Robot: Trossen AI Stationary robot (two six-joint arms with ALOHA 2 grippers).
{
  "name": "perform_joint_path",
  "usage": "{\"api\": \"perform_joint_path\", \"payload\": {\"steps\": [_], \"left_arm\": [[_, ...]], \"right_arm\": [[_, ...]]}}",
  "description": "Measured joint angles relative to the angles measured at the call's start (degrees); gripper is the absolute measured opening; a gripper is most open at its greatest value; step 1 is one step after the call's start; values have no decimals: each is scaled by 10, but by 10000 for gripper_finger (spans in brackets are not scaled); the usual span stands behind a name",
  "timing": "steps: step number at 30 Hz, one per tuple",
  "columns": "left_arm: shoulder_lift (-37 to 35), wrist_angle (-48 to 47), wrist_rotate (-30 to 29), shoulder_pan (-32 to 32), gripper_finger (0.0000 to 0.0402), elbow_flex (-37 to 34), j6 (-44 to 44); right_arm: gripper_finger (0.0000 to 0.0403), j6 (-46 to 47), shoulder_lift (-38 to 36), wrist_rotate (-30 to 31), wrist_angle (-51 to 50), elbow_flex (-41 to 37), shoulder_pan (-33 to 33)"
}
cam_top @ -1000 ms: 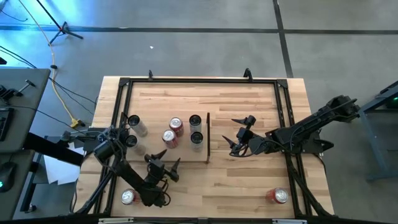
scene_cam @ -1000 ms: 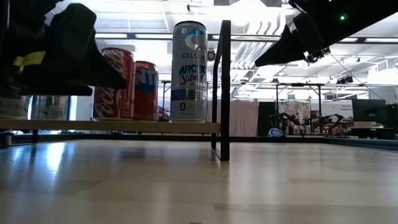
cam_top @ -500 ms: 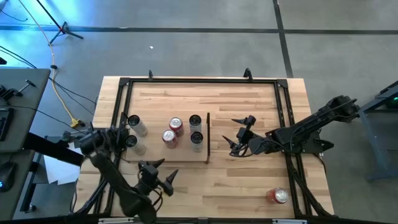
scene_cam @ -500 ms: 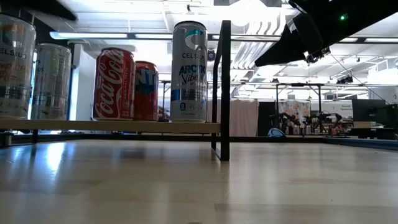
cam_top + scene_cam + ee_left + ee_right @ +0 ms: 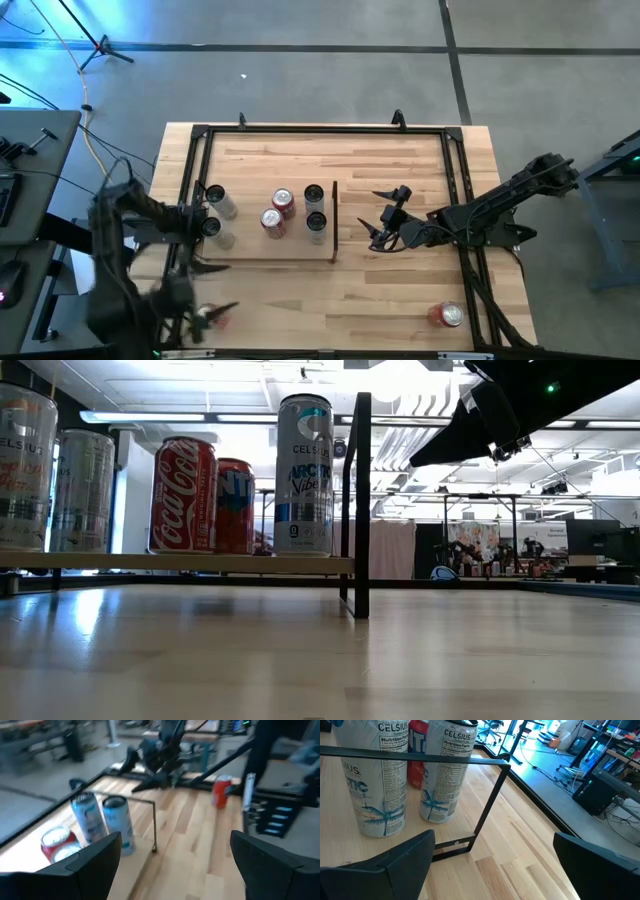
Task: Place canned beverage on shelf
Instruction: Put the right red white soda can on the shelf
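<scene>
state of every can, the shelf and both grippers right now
shelf: raised off the table on its frame, holding six upright cans
silver cans: two upright by the dark strip
red cans: two upright mid-shelf
left-end cans: two upright
loose red can: on the table, off the shelf
left gripper: open, empty
right gripper: open, empty

Six upright cans [image 5: 283, 200] on shelf [image 5: 250, 248]

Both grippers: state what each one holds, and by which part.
Nothing is held. The left gripper and the right gripper are both open and empty.
</scene>
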Motion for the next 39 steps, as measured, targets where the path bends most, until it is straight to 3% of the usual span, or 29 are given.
{"api": "perform_joint_path", "payload": {"steps": [6,10,15,19,25,31,36,39], "left_arm": [[-144,0,-15,-22,346,-113,52],[-274,-1,-38,-8,346,-216,32],[-427,2,15,-18,346,-326,30],[-505,64,81,-78,346,-399,154],[-572,184,114,-149,346,-470,340],[-618,177,125,-201,346,-485,347],[-616,172,137,-211,346,-485,362],[-616,174,98,-208,346,-485,356]], "right_arm": [[393,0,0,0,0,0,0],[393,0,0,0,0,0,0],[393,0,0,0,0,0,0],[393,0,0,0,0,0,0],[393,0,0,0,0,0,0],[393,0,0,0,0,0,0],[393,0,0,0,0,0,0],[393,0,0,0,0,0,0]]}}
